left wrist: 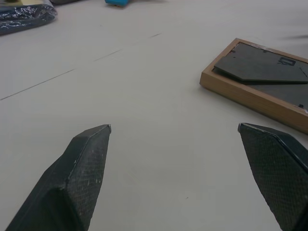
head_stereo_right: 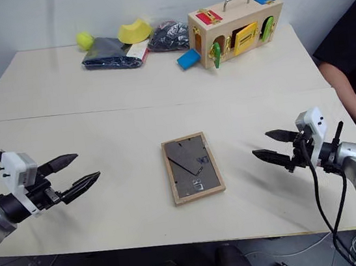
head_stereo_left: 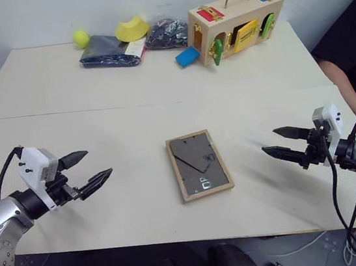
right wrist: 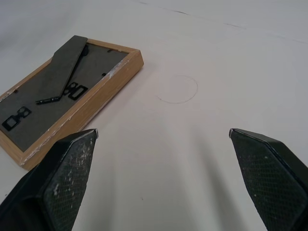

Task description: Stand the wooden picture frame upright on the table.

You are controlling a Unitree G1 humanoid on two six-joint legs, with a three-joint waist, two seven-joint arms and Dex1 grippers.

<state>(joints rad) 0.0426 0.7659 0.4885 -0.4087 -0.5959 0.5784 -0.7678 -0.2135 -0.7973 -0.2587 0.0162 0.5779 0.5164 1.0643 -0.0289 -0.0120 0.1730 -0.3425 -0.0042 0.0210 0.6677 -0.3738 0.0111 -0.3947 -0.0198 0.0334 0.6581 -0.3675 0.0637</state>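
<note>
Wooden picture frame [head_stereo_left: 199,165] lies flat, face down, near the front middle of the tabletop [head_stereo_left: 117,121], dark grey back panel up with the prop stand folded against it (not upright yet). Long side runs roughly away from the robot, slightly skewed.

Left gripper [head_stereo_left: 84,170] hovers over the tabletop to the left of the frame, well apart from it, fingers spread wide, holding nothing. Right gripper [head_stereo_left: 287,143] does the same on the frame's right side, jaws wide apart, empty, pointing in toward the frame. Frame sits between the two, touched by neither.

At the far edge: wooden latch box [head_stereo_left: 236,25] with coloured doors and metal handle, blue block [head_stereo_left: 187,56] just beside it, dark bags [head_stereo_left: 111,52], yellow shape [head_stereo_left: 131,29], yellow-green ball [head_stereo_left: 81,37]. A person's arm [head_stereo_left: 350,94] at the right edge.
</note>
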